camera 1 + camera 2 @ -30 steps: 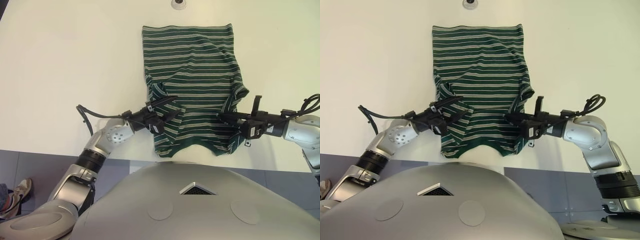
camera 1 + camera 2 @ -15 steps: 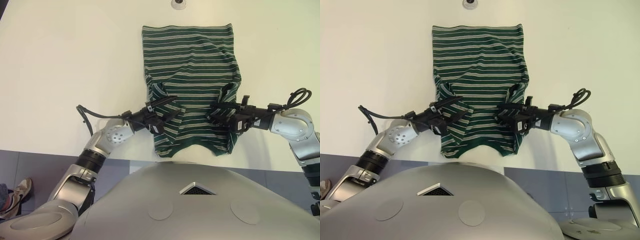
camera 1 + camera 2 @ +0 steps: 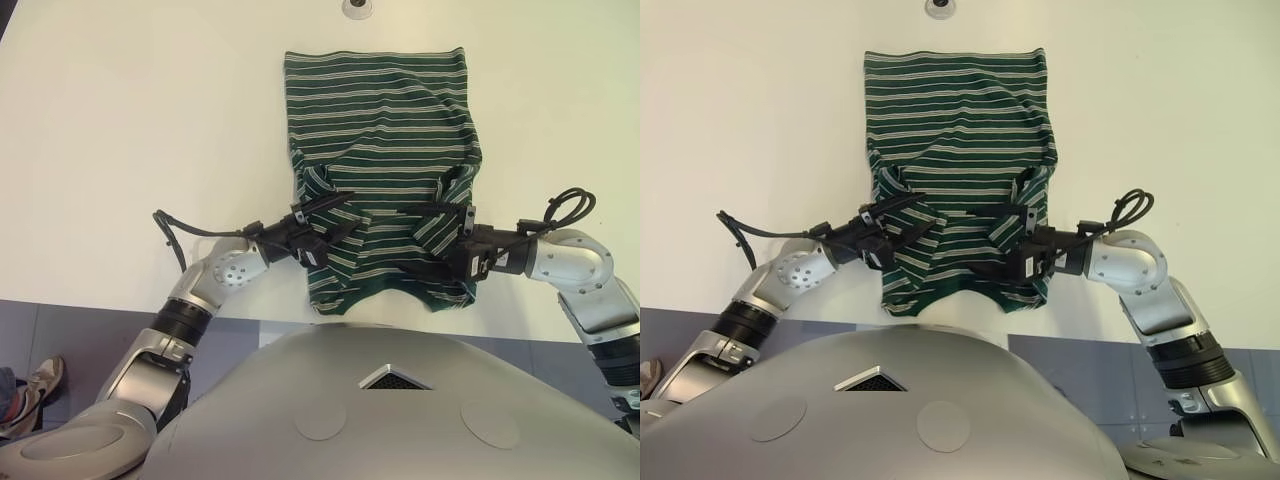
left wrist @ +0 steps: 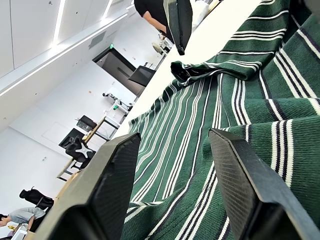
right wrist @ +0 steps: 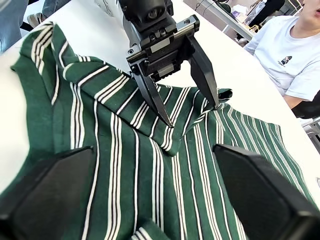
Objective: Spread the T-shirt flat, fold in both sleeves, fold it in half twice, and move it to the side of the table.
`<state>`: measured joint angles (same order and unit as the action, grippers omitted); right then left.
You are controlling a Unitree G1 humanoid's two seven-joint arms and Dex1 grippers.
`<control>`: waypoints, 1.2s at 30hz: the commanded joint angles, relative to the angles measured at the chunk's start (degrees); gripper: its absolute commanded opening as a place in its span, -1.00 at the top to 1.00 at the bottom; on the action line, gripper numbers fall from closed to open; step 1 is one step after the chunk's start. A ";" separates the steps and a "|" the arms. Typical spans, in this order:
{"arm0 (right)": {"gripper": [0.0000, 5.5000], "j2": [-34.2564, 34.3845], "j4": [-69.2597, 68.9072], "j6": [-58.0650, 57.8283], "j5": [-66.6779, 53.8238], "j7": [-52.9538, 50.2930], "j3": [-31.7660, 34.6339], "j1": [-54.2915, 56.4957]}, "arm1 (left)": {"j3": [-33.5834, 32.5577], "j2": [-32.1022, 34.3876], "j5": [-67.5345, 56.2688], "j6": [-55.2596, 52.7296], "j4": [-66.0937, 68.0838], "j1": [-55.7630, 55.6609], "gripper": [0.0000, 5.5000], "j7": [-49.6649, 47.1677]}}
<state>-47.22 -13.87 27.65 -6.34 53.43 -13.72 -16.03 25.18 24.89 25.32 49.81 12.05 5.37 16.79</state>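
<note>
T-shirt (image 3: 380,140) lies on table (image 3: 120,120), left claw (image 3: 352,212) and right claw (image 3: 402,240) over its near end.

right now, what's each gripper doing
Left gripper: open, tips down at the shirt, holding nothing.
Right gripper: open wide over the shirt, holding nothing.

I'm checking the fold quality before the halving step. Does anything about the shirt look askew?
Yes. The T-shirt is rumpled in its near half. The folded-in left sleeve and right sleeve lie bunched and uneven, narrowing it there, while the far hem lies flat. Its near edge sits close to the edge of the table.
</note>
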 commanded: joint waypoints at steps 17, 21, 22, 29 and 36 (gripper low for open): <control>-0.95 -12.46 12.56 6.66 1.16 4.21 24.13 -10.66 | -9.17 23.89 -19.59 0.46 -18.70 17.71 0.09 13.88; -0.95 -13.09 15.29 7.53 1.81 4.33 25.28 -12.44 | -6.52 23.00 -12.33 0.00 -14.82 18.38 0.09 15.93; -0.95 -13.17 15.69 7.73 2.10 4.39 25.39 -13.00 | -5.96 22.45 -9.75 -0.42 -13.20 17.84 0.09 15.91; -0.95 -13.37 12.47 9.44 2.28 6.60 22.29 -17.59 | -4.50 21.98 1.27 -1.86 -7.45 15.53 0.09 13.57; -0.95 -13.87 6.78 9.68 -0.72 8.67 21.83 -23.20 | -3.04 22.59 -0.01 -0.56 -9.00 16.53 0.09 13.94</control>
<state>-60.13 -5.86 37.45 -6.64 61.71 7.82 -38.69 19.68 45.43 19.97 51.87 0.51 19.47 27.76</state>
